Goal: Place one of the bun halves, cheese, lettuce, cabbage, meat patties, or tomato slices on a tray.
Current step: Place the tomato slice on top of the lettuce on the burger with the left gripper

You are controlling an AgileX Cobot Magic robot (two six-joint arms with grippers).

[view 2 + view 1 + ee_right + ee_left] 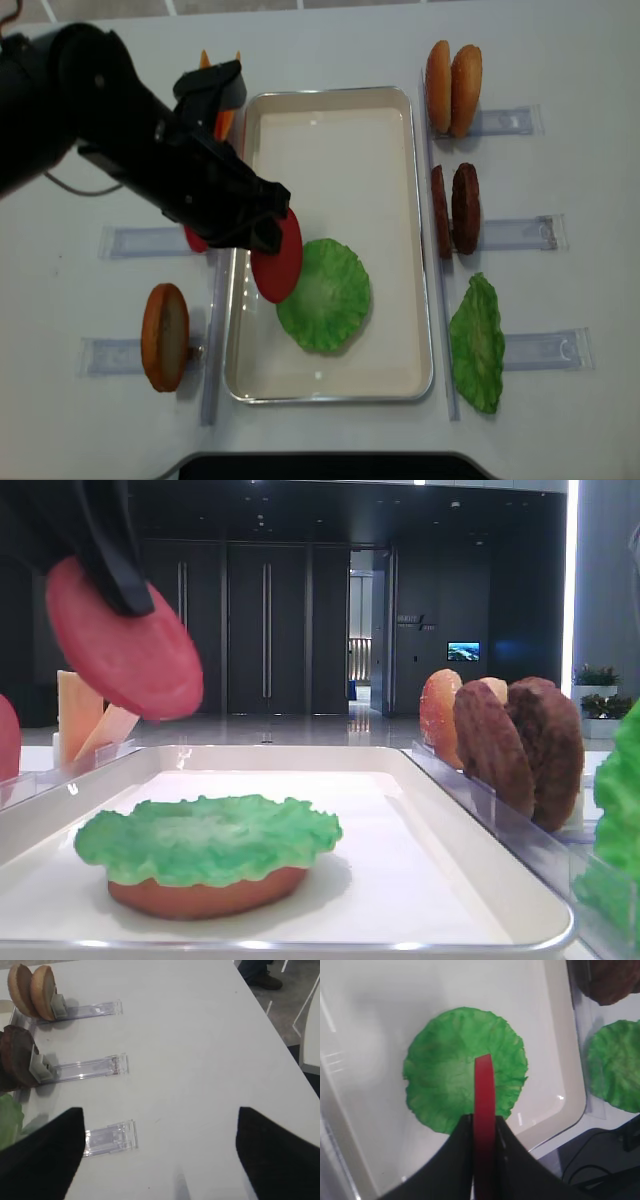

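Observation:
My left gripper (262, 225) is shut on a red tomato slice (280, 262) held on edge above the left part of the tray (330, 93). In the left wrist view the tomato slice (484, 1090) sits clamped between both black fingers (455, 1160), over the green lettuce (450, 1065). That lettuce (205, 835) lies flat on a bun half (205, 895) on the tray floor. The tomato slice (125, 640) hangs tilted, up and left of the lettuce and clear of it. My right gripper (159, 1112) is open over the bare table, holding nothing.
Clear holders flank the tray. On the right stand two bun halves (452, 75), two meat patties (455, 208) and a second lettuce leaf (477, 345). On the left are cheese (222, 120), another tomato slice (193, 238) and a bun half (165, 335).

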